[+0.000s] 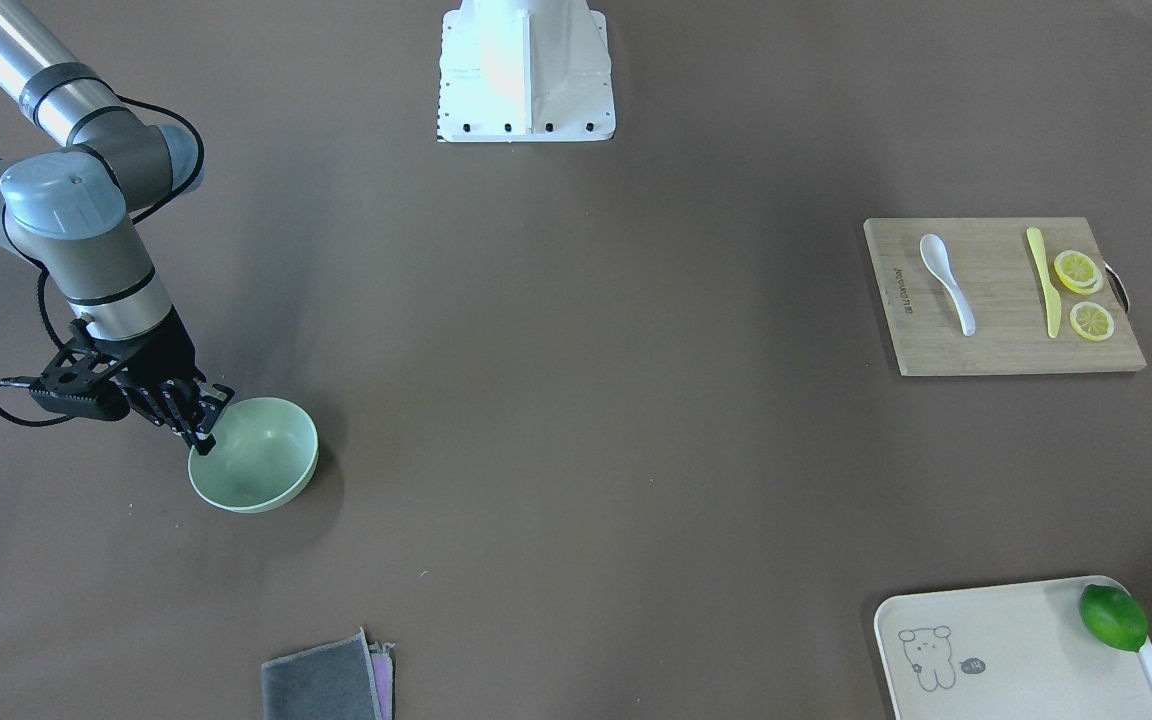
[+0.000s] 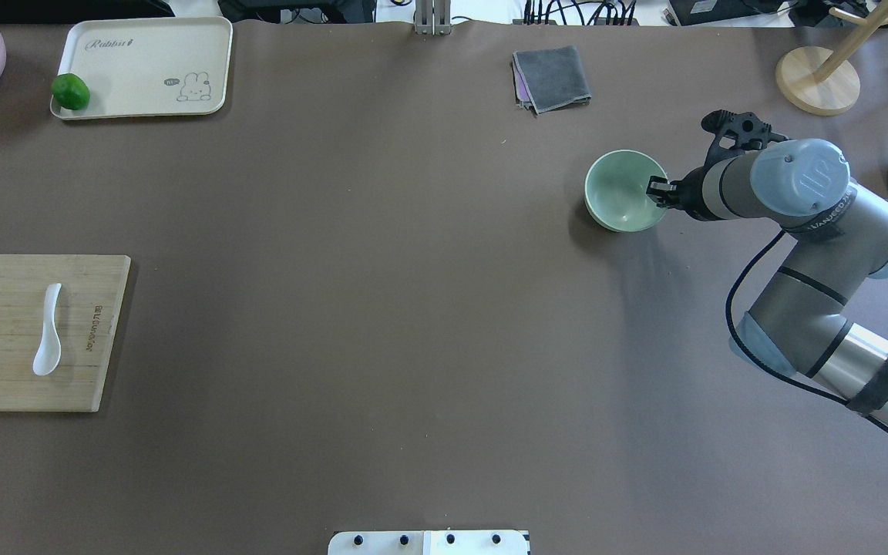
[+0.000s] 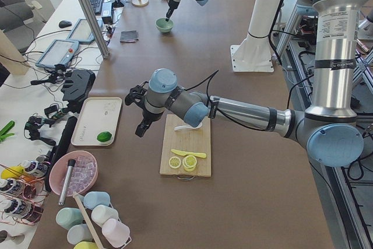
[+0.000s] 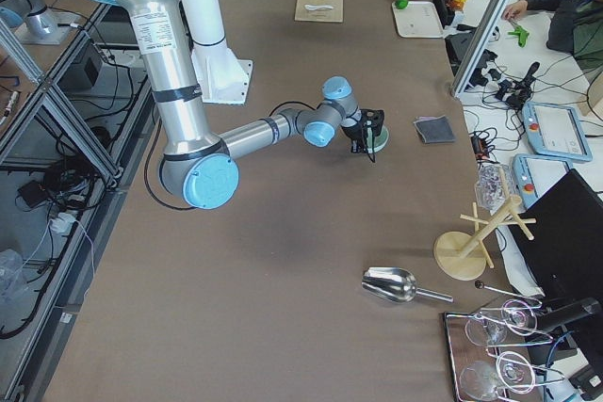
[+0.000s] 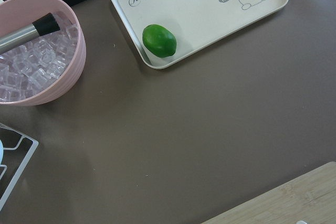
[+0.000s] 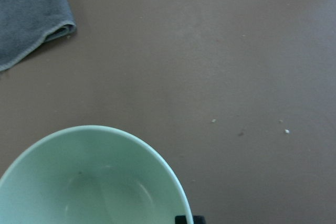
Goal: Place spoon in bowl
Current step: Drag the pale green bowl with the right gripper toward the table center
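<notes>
Status: not started as far as the spoon goes. The spoon (image 1: 946,281) lies flat on the cutting board (image 1: 996,345) at the robot's left end of the table, scoop up, untouched. The bowl (image 1: 266,460) is empty and sits far over toward the robot's right end, well apart from the spoon.

Right gripper (image 1: 201,428): at the bowl's rim, one finger inside and one outside, and it looks pinched on the rim. The bowl seems a little tilted, so it may be partly lifted; I cannot be sure.

Left gripper (image 3: 141,125): hangs beside the cutting board on its tray side, above the table and apart from the spoon. It shows clearly only in the side view, where it is open.

Left to do: grasp the spoon, bring spoon and bowl together, and let the spoon go inside the bowl.

Surroundings: a yellow knife (image 1: 1043,283) and lemon slices (image 1: 1077,270) share the board, the knife near the spoon but not touching it. Beyond the board is a cream tray (image 1: 1016,640) with a lime (image 1: 1113,617). A grey cloth (image 1: 321,680) lies near the bowl. Nothing shows on the brown table between board and bowl.
</notes>
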